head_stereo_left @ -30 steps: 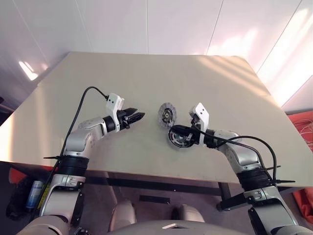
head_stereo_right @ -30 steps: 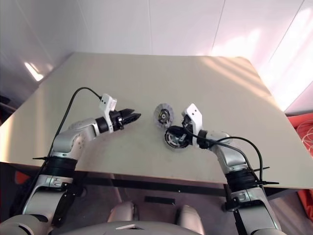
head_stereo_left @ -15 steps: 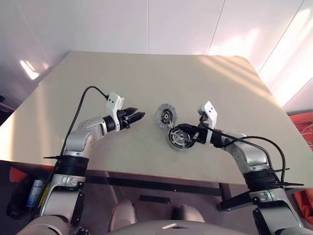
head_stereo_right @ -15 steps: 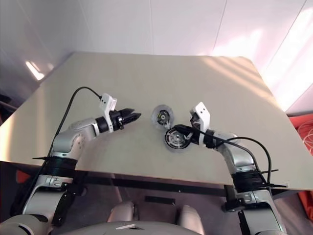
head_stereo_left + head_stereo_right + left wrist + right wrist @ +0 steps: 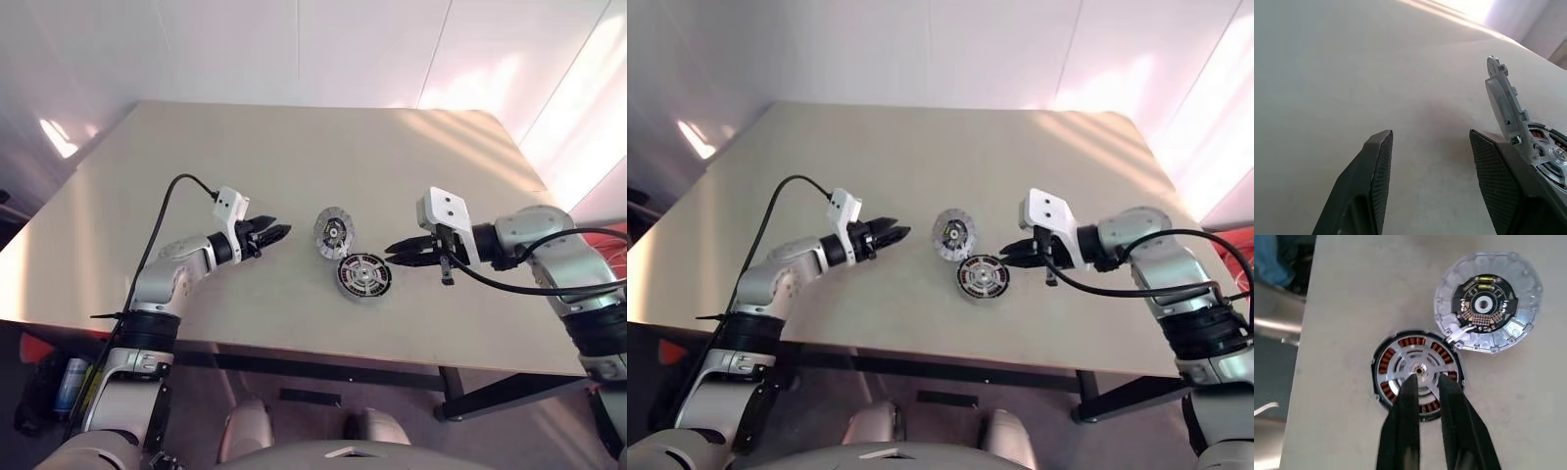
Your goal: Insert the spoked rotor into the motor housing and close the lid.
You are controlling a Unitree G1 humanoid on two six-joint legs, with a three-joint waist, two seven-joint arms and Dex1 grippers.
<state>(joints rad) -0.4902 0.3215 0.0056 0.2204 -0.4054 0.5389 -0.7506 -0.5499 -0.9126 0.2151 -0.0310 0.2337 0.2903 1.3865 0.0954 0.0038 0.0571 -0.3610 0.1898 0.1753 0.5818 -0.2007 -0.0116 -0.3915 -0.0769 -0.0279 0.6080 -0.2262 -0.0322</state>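
The spoked rotor (image 5: pixel 1418 369), silver-faced with a black rim, lies flat inside the motor housing (image 5: pixel 364 277), whose copper windings (image 5: pixel 1385 364) show between the spokes. The lid (image 5: pixel 333 232) stands tilted up, open, at the housing's far-left edge, its dark circuit face (image 5: pixel 1486 303) showing. My right gripper (image 5: pixel 390 250) hovers above and just right of the rotor, pointing left. Its fingers are slightly apart and hold nothing. My left gripper (image 5: pixel 274 233) is open over bare table, a short way left of the lid (image 5: pixel 1503 105).
The beige table (image 5: pixel 294 157) stretches wide behind and to both sides of the housing, and its front edge (image 5: pixel 323 348) lies close below it. Under the table at the left stands a bottle (image 5: pixel 69 384). Something red (image 5: pixel 602 245) lies beyond the right edge.
My right gripper has lifted off the rotor and pulled up and to the right, its fingers parting a little. The rotor stays in the housing. The left arm has not moved.
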